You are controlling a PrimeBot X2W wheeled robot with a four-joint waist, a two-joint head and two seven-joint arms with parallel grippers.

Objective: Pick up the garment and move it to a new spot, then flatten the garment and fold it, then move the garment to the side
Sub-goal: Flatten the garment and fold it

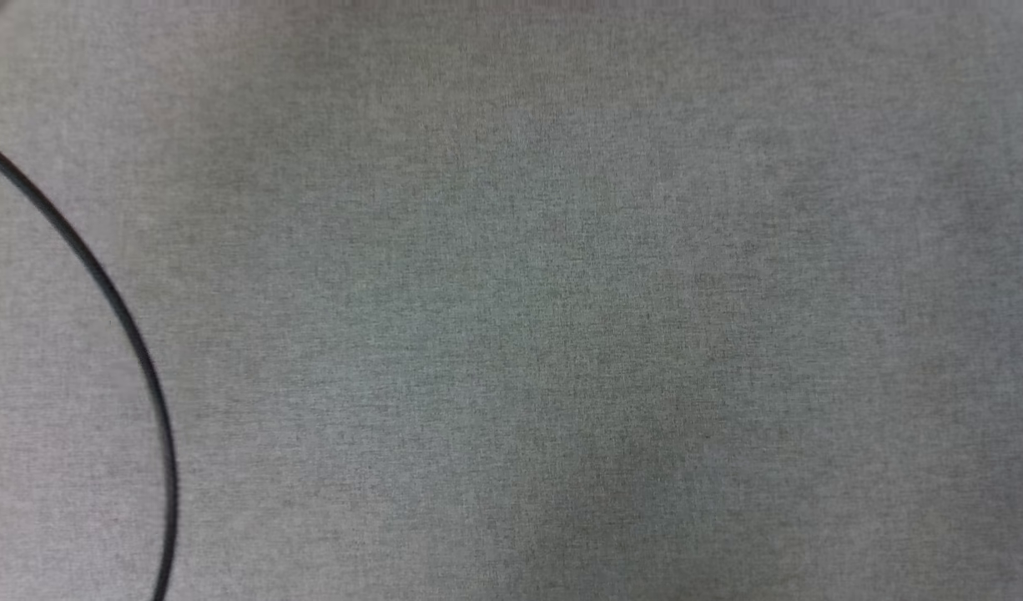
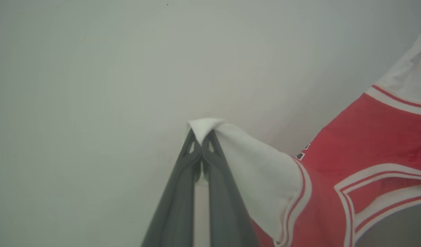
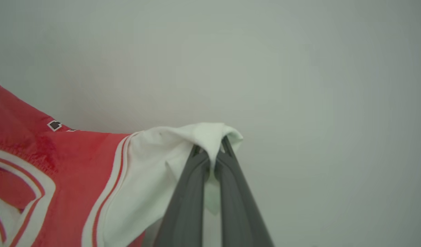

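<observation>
The garment (image 2: 361,147) is a red T-shirt with white sleeves and red-and-white striped trim. In the left wrist view my left gripper (image 2: 201,140) is shut on the tip of one white sleeve, and the red body stretches away to the right. In the right wrist view my right gripper (image 3: 212,145) is shut on the bunched end of the other white sleeve, while the garment (image 3: 59,178) spreads to the left. The collar trim shows at the lower edge of both wrist views. The shirt hangs slack between the two grips.
The head view looks down on a grey fabric surface (image 1: 561,317). A thin black cable (image 1: 119,334) curves across its left side. Behind the garment, both wrist views show a plain pale surface (image 2: 128,68).
</observation>
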